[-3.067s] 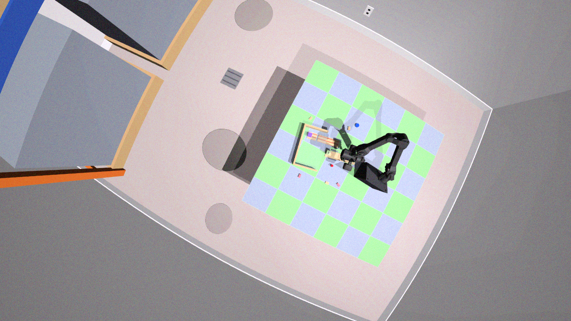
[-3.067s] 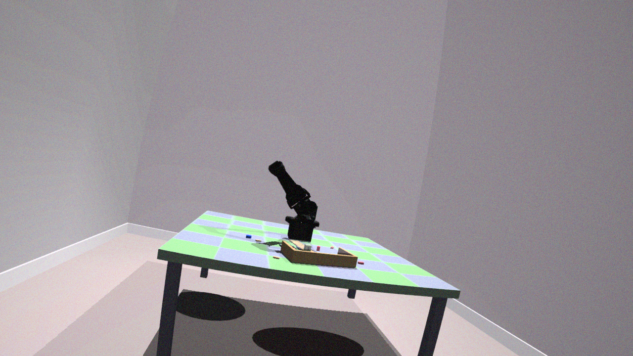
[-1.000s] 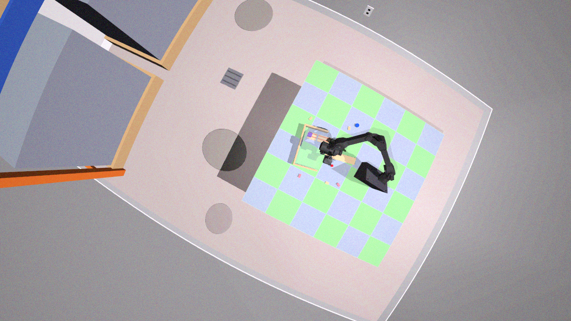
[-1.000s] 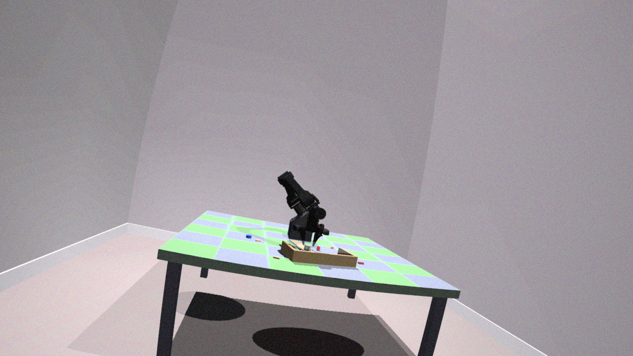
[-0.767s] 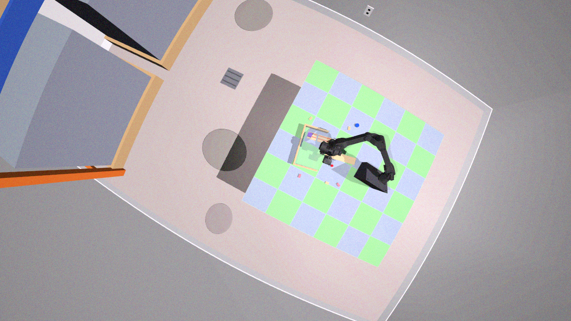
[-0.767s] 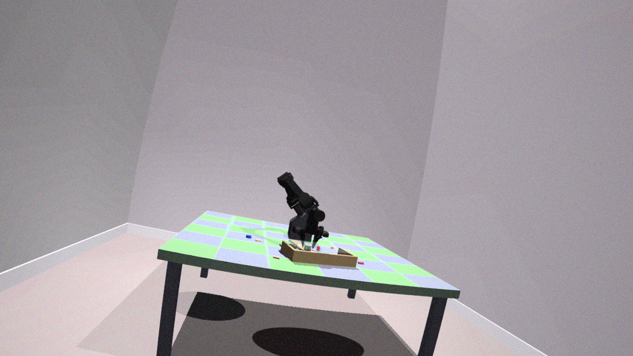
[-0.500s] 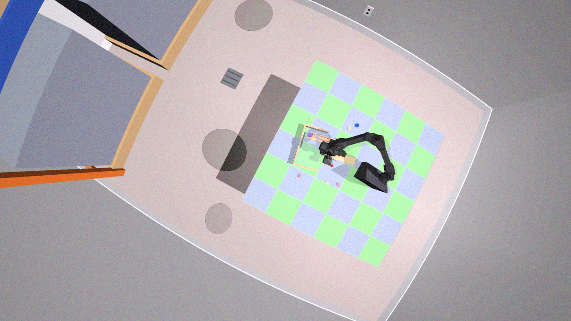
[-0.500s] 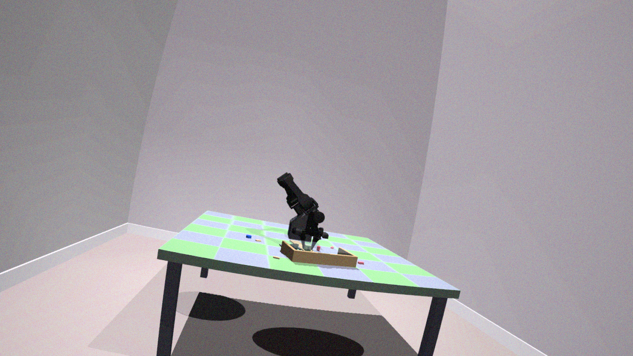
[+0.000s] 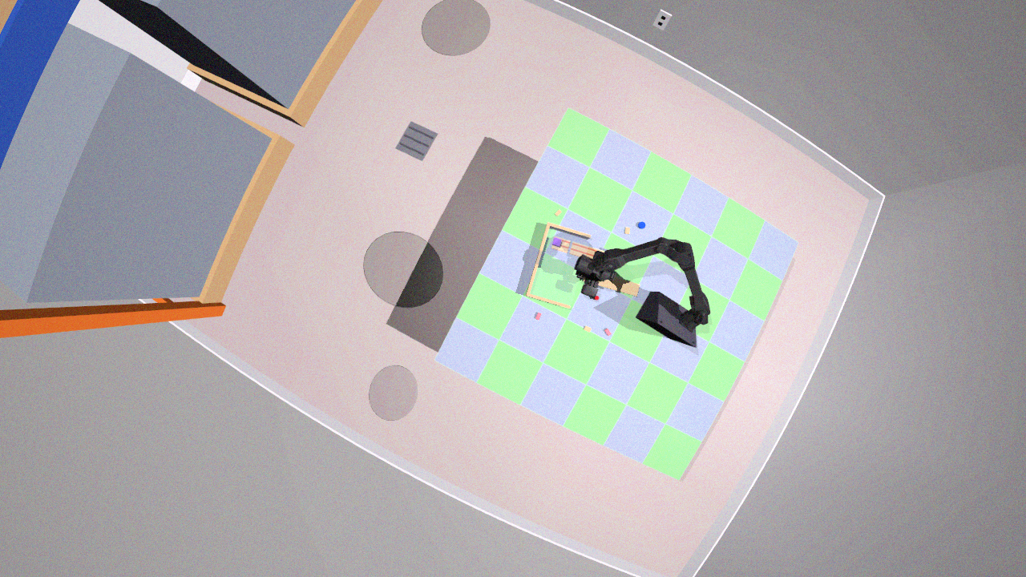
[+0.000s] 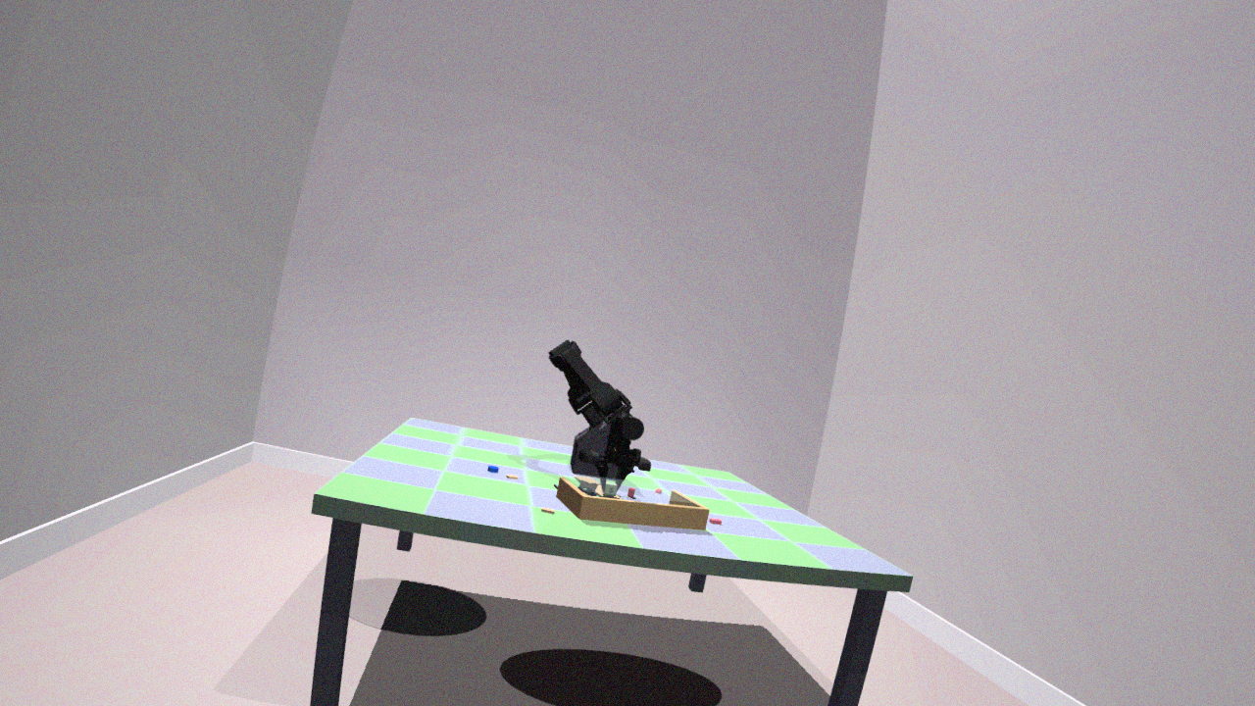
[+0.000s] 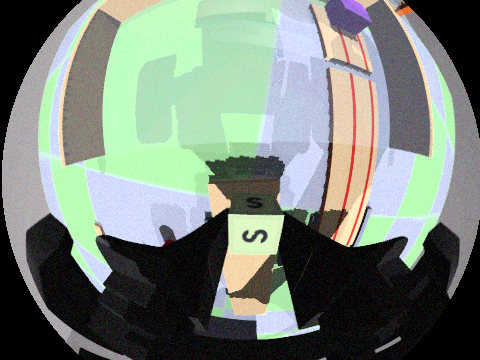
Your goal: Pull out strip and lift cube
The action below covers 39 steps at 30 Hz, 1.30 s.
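Note:
My gripper [image 11: 252, 214] [image 9: 587, 276] [image 10: 610, 484] is shut on the pale labelled cube [image 11: 255, 234], which bears a black "S". The cube is over the plain tan strip [image 11: 248, 288] [image 9: 628, 288], which reaches out of the wooden tray [image 9: 534, 276] [image 10: 631, 513] [image 11: 86, 94] towards the arm's base. I cannot tell whether the cube rests on the strip or is just above it. A second strip [image 11: 354, 115] with red lines lies along the tray's right side and carries a purple cube [image 11: 348, 12] [image 9: 555, 244] at its far end.
The tray stands on a green and lilac checkered table [image 9: 609, 401] [image 10: 491, 518]. Small loose pieces lie around it: a red ball [image 9: 596, 297], a blue piece [image 9: 640, 224] [image 10: 493, 469] and pink and tan bits [image 9: 607, 331]. The arm's black base [image 9: 667, 319] stands close by.

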Motion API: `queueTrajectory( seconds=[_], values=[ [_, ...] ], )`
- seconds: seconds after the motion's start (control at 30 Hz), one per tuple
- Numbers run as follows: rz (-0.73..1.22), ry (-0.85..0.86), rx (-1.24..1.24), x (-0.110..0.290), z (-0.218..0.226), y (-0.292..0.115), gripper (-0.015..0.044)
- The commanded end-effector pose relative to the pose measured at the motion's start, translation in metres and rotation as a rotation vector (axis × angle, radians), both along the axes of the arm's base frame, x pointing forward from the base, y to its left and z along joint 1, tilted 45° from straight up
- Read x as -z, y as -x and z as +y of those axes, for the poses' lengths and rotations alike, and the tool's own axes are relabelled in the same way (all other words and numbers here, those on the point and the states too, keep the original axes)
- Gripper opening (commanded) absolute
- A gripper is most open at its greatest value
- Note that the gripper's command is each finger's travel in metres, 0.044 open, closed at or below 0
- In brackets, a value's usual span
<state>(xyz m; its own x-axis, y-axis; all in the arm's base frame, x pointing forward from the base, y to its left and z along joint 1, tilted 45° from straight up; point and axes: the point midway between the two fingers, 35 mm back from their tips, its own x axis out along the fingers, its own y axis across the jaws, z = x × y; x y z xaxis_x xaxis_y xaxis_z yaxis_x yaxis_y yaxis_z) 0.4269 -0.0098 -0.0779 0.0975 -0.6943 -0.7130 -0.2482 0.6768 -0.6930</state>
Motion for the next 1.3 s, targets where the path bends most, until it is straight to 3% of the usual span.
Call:
queueTrajectory(
  seconds=[0.0,1.07,1.27],
  values=[
    [0.003,0.000,-0.004,-0.006,0.007,0.012,0.0000],
    [0.012,0.004,-0.005,-0.026,0.011,0.119,0.0000],
    [0.013,0.003,-0.005,-0.036,0.021,0.122,0.0000]
  ],
)
